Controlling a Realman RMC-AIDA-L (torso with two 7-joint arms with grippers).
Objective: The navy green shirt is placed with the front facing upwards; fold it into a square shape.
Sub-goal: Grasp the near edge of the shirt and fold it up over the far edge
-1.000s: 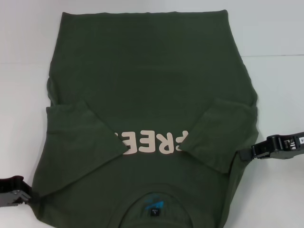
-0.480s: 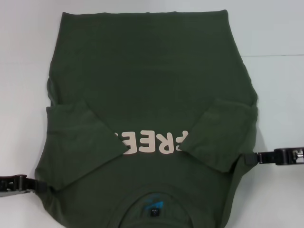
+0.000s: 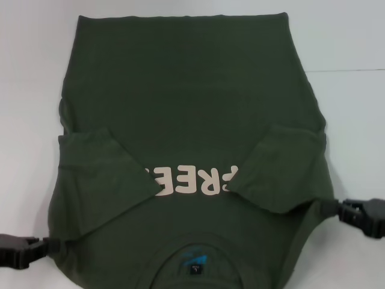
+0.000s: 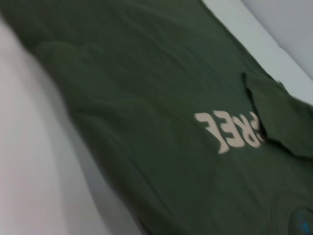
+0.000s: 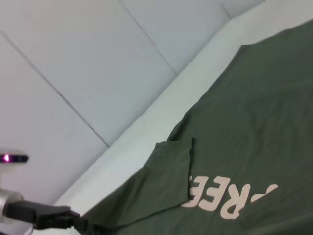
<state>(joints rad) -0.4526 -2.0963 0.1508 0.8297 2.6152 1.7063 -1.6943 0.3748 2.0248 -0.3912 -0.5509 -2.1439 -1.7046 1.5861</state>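
green shirt [image 3: 192,114] lies flat on the white table [image 3: 355,108], both sleeves folded in over the lettering, collar at the near edge. left gripper [image 3: 45,245] pinches its near-left edge — right gripper [image 3: 328,208] is clamped on its near-right edge.

The dark olive-green cotton T-shirt [image 3: 192,120] is cut off at the head view's bottom edge, below the collar. Both folded-in sleeves hide the ends of the pale pink chest lettering [image 3: 194,180]. The left black gripper [image 3: 45,247] and the right black gripper [image 3: 328,208] have fingertips buried in cloth; both are closed on it
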